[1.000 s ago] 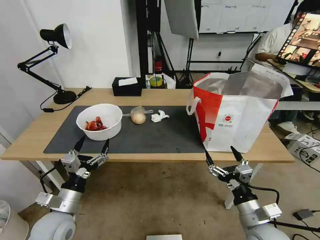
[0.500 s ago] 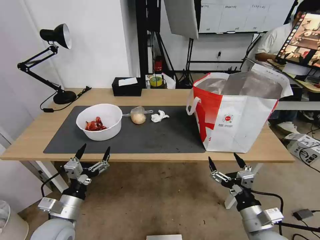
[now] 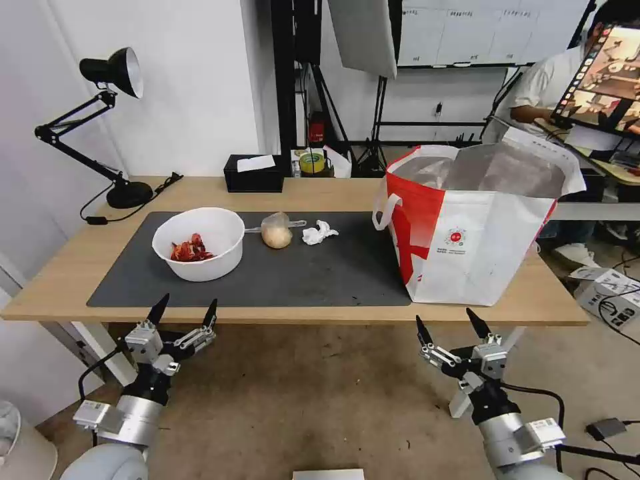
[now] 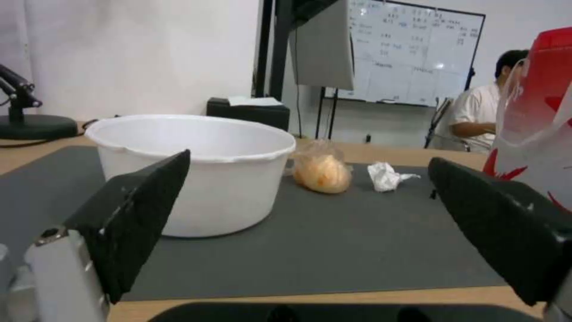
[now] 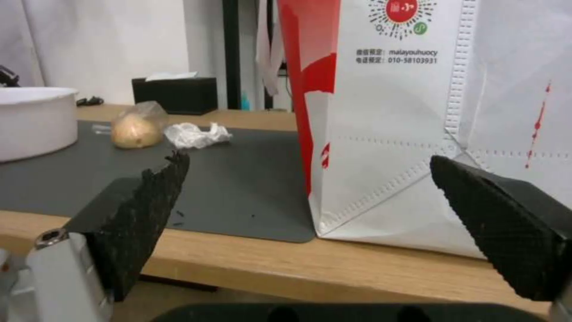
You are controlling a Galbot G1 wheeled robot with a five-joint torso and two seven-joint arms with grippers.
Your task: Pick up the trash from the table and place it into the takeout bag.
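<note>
On the dark mat of the table (image 3: 300, 190) stand a white round bowl (image 3: 199, 243) (image 4: 196, 170) with red shells, a clear bag with a yellowish lump (image 3: 276, 231) (image 4: 321, 170) (image 5: 136, 127) and a crumpled white tissue (image 3: 319, 233) (image 4: 386, 175) (image 5: 195, 134). The white-and-red takeout bag (image 3: 477, 223) (image 5: 417, 112) stands open at the table's right end. My left gripper (image 3: 185, 311) (image 4: 304, 214) hangs open just in front of the front edge, above table height, before the bowl. My right gripper (image 3: 448, 322) (image 5: 310, 210) hangs open in front of the edge, above table height, before the bag.
A black tissue box (image 3: 253, 173) sits at the table's back edge, a yellow tape roll behind the table. A black desk lamp (image 3: 100, 127) stands at the back left. Bare floor lies under both arms; a white box (image 3: 610, 290) and cables lie at the right.
Both grippers have dropped slightly and drawn back in front of the table's front edge, staying open. Over the last half second they have hardly moved. The things on the table are unchanged.
</note>
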